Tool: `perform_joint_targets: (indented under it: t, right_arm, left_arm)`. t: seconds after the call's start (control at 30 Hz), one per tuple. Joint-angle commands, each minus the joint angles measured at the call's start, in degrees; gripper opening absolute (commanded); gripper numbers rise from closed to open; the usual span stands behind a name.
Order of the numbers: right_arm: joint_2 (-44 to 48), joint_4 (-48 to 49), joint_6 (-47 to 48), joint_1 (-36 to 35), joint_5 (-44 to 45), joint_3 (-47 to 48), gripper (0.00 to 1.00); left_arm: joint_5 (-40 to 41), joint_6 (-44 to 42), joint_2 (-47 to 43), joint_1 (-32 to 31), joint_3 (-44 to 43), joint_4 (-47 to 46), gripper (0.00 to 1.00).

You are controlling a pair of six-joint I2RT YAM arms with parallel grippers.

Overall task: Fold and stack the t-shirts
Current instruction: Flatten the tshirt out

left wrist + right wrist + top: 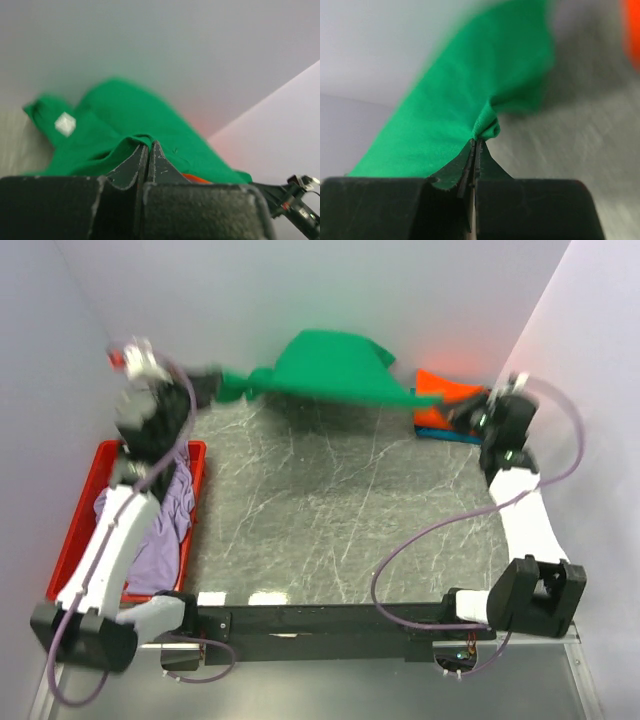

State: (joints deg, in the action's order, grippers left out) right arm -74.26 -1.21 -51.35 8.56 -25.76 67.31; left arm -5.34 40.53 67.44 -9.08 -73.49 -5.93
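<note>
The green shirt point(335, 365) hangs stretched in the air over the far side of the table point(330, 510), held up between both arms. The left gripper point(207, 383) has its jaws pinched tight on one bunched end of the cloth. In the left wrist view the two fingertips point(142, 157) meet with a fold of green caught between them. A small white label point(65, 123) shows on the cloth further out.

The right gripper point(462, 412) is clamped on the other end. Its wrist view shows the jaws closed on a small gathered tuck of green, with the cloth fanning away from it towards the pale wall point(375, 45). From above, the shirt sags a little in the middle and rises to a broad hump near the back wall. It is blurred in all three views.

The orange shirt point(445, 390) lies at the far right corner of the table, just beside the right gripper, with the blue shirt point(445, 436) showing as a thin strip under its near edge. The lavender shirt point(170, 515) lies crumpled in the red tray point(72, 535) at the left edge of the table — the left arm passes over it and hides part of it. The dark marbled table shows bare between the tray and the orange shirt.
</note>
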Motion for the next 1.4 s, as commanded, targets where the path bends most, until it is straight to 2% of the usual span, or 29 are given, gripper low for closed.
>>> perform_joint_targets:
  t: [0.0,0.07,0.23,0.33,0.4,0.57,0.73,0.83,1.0,1.1,1.23,1.37]
  right_arm:
    - [6.73,1.04,0.29,1.73,1.76,-15.5,0.0]
    - [8.77,2.79,1.78,2.25,1.85,-24.8,0.0]
    - [8.52,4.47,4.24,3.75,-1.31,-39.51,0.0]
    - [7.64,5.35,4.94,5.59,-3.59,-43.82,0.0]
    - [7.64,4.82,5.03,6.73,-4.3,-45.15,0.0]
    - [11.31,3.5,5.03,7.53,-5.27,-48.41,0.0]
    - [16.24,-2.91,7.32,8.58,-0.62,-48.06,0.0]
    - [18.01,-5.29,8.72,10.07,0.53,-47.27,0.0]
    - [18.62,-6.17,9.87,12.18,-0.34,-47.18,0.0]
    - [18.62,-5.82,10.31,12.36,-2.45,-47.01,0.09]
    - [21.52,-6.43,10.66,12.27,-3.68,-46.39,0.42]
    - [26.17,-8.36,11.71,12.19,-3.6,-45.16,0.48]
  left_arm:
    - [2.44,8.85,-6.86,-1.72,19.31,-1.37,0.01]
    - [4.72,11.84,-12.23,-4.09,30.36,1.61,0.01]
    - [4.38,17.72,-18.91,-7.09,49.19,4.61,0.01]
    - [3.67,19.75,-21.72,-8.23,53.61,9.17,0.01]
    - [3.67,20.28,-23.49,-8.32,54.42,11.63,0.09]
    - [3.5,20.82,-28.67,-8.41,53.19,20.77,0.14]
    - [3.06,19.41,-30.78,-8.41,51.87,25.44,0.15]
    - [2.62,18.71,-31.58,-8.41,51.26,26.85,0.33]
    - [7.08,18.26,-32.29,-8.5,48.71,30.19,0.43]
    - [11.31,19.66,-27.48,-8.5,46.43,30.46,0.43]
    - [15.53,21.33,-19.64,-8.41,42.92,28.52,0.37]
    - [19.31,23.09,-12.44,-8.41,40.28,24.75,0.3]
